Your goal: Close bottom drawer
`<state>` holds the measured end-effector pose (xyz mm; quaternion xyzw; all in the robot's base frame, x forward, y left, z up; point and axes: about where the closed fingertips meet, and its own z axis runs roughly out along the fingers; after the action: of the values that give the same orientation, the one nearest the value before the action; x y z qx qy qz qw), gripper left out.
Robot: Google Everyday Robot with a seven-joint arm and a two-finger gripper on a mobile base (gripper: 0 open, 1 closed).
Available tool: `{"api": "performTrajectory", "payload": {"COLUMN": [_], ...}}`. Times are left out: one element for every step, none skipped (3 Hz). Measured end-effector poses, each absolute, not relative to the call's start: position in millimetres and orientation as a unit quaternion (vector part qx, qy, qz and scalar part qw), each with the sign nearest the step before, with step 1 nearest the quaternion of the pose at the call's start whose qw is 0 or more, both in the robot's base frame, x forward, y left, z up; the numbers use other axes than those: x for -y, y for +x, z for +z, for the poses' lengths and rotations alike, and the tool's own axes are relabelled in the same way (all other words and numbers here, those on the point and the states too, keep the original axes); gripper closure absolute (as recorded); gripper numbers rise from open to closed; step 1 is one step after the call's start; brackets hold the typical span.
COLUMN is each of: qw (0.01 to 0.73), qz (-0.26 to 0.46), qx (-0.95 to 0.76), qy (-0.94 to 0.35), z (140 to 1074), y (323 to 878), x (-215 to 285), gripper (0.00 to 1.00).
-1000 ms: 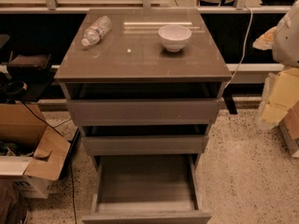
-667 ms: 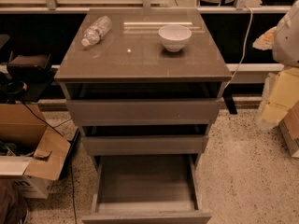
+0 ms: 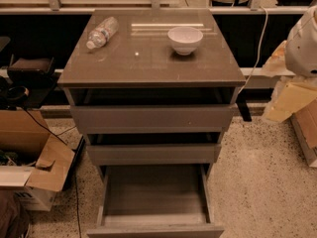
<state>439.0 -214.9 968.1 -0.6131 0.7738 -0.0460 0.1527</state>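
The grey-brown cabinet (image 3: 148, 63) stands in the middle of the camera view. Its bottom drawer (image 3: 154, 228) is pulled far out towards me, and its bare grey-brown inside (image 3: 153, 190) shows. The middle drawer (image 3: 153, 153) and the taller top drawer (image 3: 151, 118) each stand out a little from the cabinet. My gripper is in view at the right edge. A white rounded part of my arm (image 3: 303, 38) also shows at the right edge, apart from the cabinet.
A white bowl (image 3: 184, 38) and a plastic bottle (image 3: 102, 32) lying on its side are on the cabinet top. An open cardboard box (image 3: 29, 157) and cables are on the floor at left. Tan boxes (image 3: 292, 100) stand at right. The floor (image 3: 257, 182) is speckled.
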Motion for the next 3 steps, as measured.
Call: {"api": "performTrajectory", "payload": {"qw": [0.146, 0.138, 0.138], "qz": [-0.051, -0.062, -0.059], "qx": [-0.76, -0.742, -0.747], "qy": [-0.631, -0.653, -0.648], "z": [940.0, 896.8, 850.0], "y": [439.9, 448.1, 465.7], "x": [212.7, 211.8, 217.1], "gripper": [0.58, 0.82, 1.0]}}
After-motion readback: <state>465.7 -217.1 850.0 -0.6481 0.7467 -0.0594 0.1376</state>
